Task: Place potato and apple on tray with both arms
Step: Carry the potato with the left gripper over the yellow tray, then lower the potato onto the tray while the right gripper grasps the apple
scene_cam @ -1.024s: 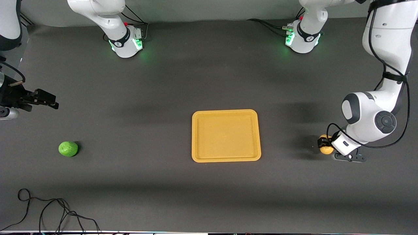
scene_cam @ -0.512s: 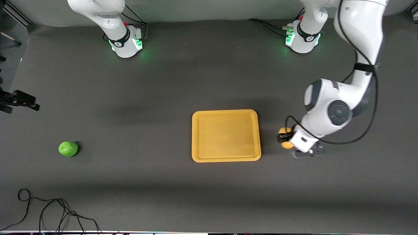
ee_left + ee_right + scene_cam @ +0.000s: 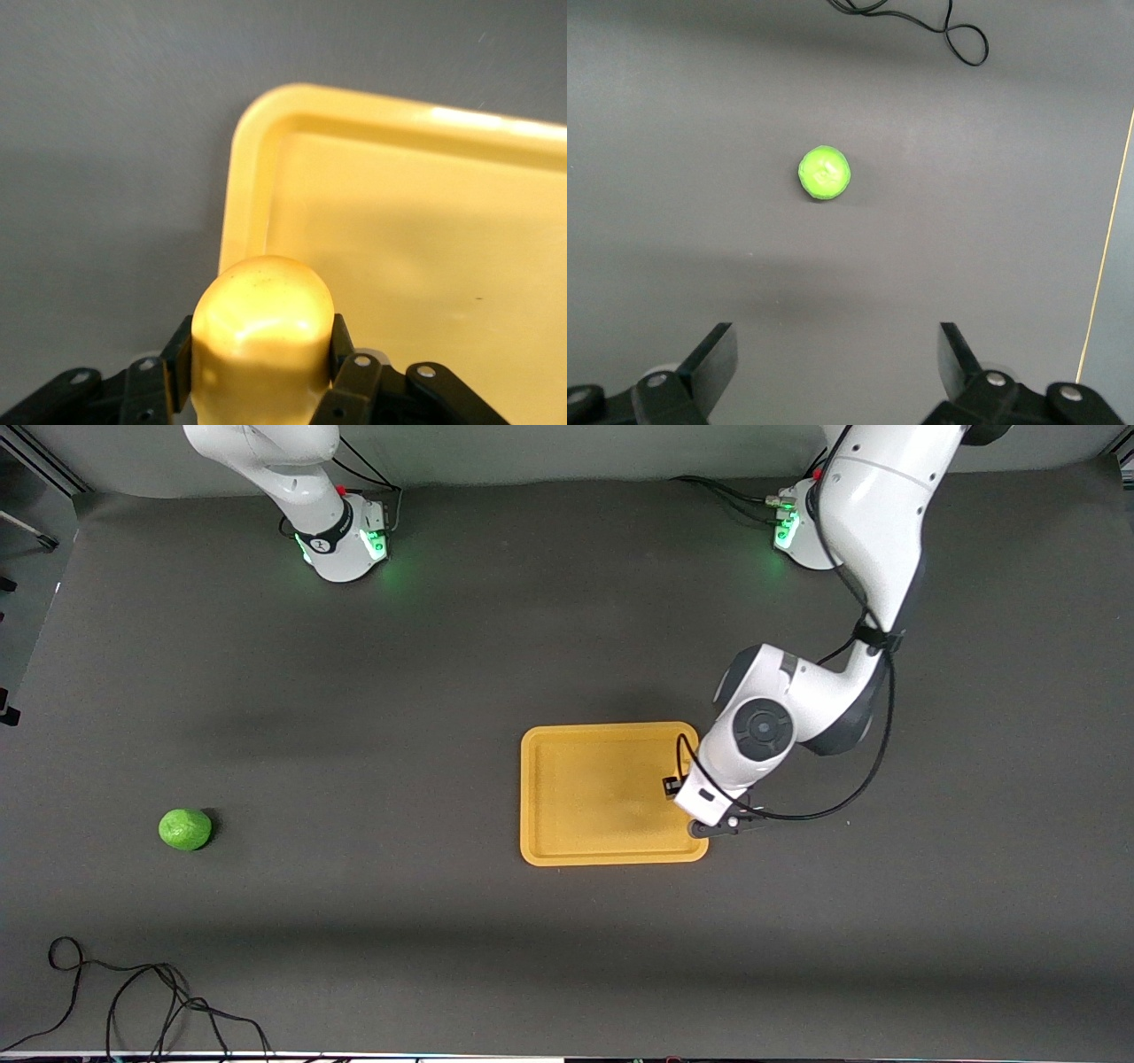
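Dark grey desk (image 3: 496, 646), loose black cable (image 3: 133, 992) at near edge. I see apple (image 3: 185, 829) alone toward right arm's end, untouched, open room all round. Right end effector (image 3: 833, 363) high over it, fingers spread wide, empty. Tray (image 3: 567, 850) mid-desk, bare. Left end effector (image 3: 257, 372) clamped on potato (image 3: 262, 328), over tray's edge at left arm's end. I judge: nothing placed yet; potato release next, apple pick pending.

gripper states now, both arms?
Left gripper: shut on the potato, over the tray edge.
Right gripper: open, empty, high over the table with the apple below.
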